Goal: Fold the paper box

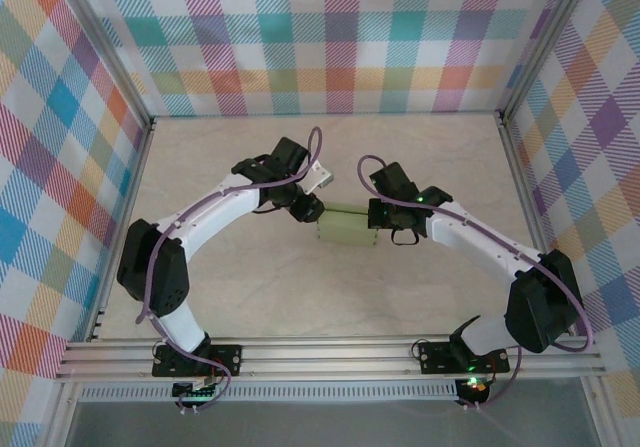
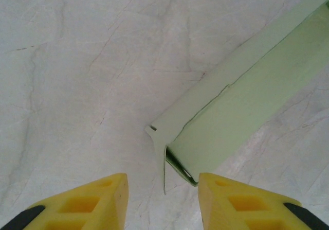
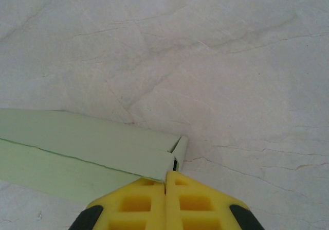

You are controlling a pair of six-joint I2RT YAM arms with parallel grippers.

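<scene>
The paper box [image 1: 345, 231] is a pale green, partly folded shape standing upright on the table between my two grippers. My left gripper [image 1: 308, 209] is at its left end. In the left wrist view that gripper [image 2: 162, 181] is open, and the open end of the paper box [image 2: 247, 101] with a loose thin flap [image 2: 160, 153] lies just ahead of the gap, touching neither finger. My right gripper [image 1: 378, 223] is at the right end. In the right wrist view its yellow fingers [image 3: 165, 181] are pressed together where the corner of the paper box [image 3: 87, 142] and its small end flap [image 3: 180, 146] run into their seam.
The pale marbled table top [image 1: 330, 157] lies all round the box. Checked cloth walls on metal frame posts [image 1: 150, 127] close in the left, back and right sides. Both arms arch in from the near rail [image 1: 320, 352].
</scene>
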